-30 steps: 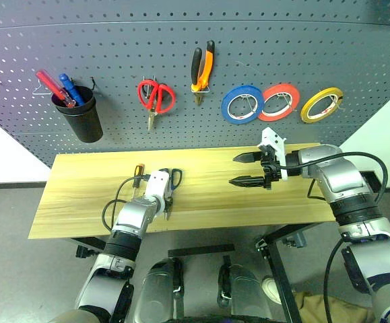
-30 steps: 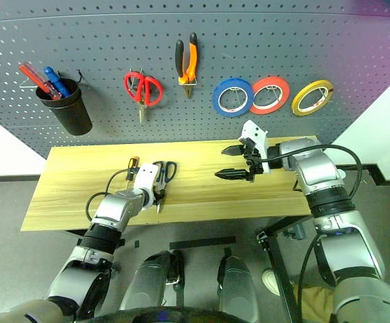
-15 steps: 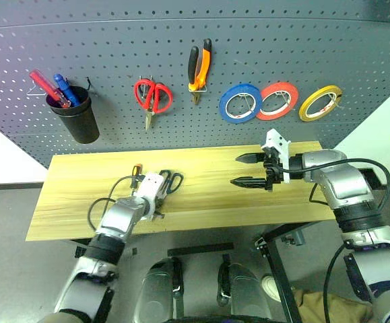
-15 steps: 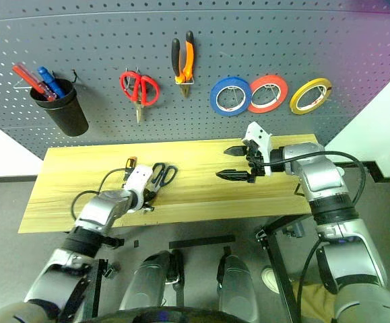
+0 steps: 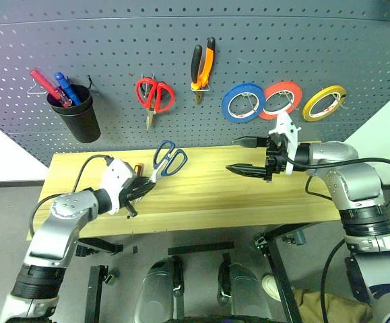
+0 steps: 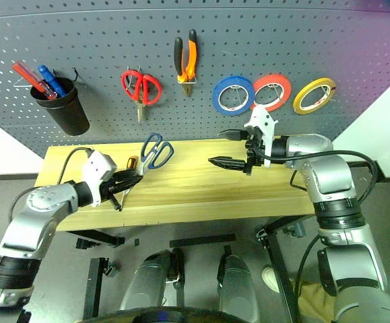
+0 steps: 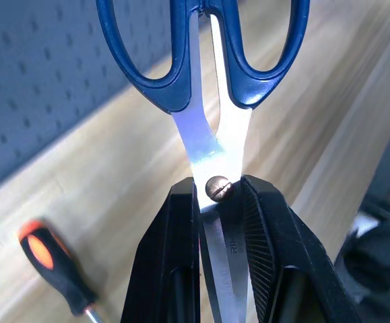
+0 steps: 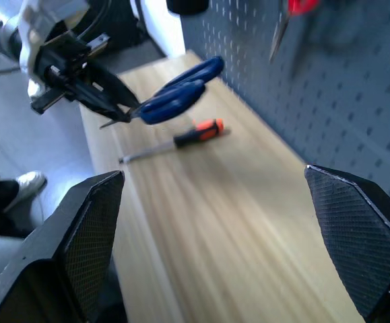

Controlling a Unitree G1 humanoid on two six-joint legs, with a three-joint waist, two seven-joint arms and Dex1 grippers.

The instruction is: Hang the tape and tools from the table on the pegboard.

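Observation:
My left gripper [image 5: 139,188] is shut on the blades of the dark-blue-handled scissors [image 5: 170,158], near their pivot screw [image 7: 219,187]. It holds them in the air above the table [image 5: 208,196], handles toward the pegboard [image 5: 262,40]. The orange-and-black screwdriver [image 7: 54,266] lies on the table under them, partly hidden in the head views. On the pegboard hang the blue tape [image 5: 242,103] and the orange-and-black pliers [image 5: 202,64]. My right gripper [image 5: 236,155] is open and holds nothing. It hovers over the table's right half and points left toward the scissors [image 8: 176,98].
Also on the pegboard are red-handled scissors [image 5: 154,95], a red-orange tape roll [image 5: 280,101], a yellow roll [image 5: 322,103] and a black cup [image 5: 81,118] holding red and blue handled tools. Bare wood lies between the two grippers.
My left gripper has shut on the blue scissors and lifted them off the table, swinging up and to the left. The right gripper has risen a little, still open.

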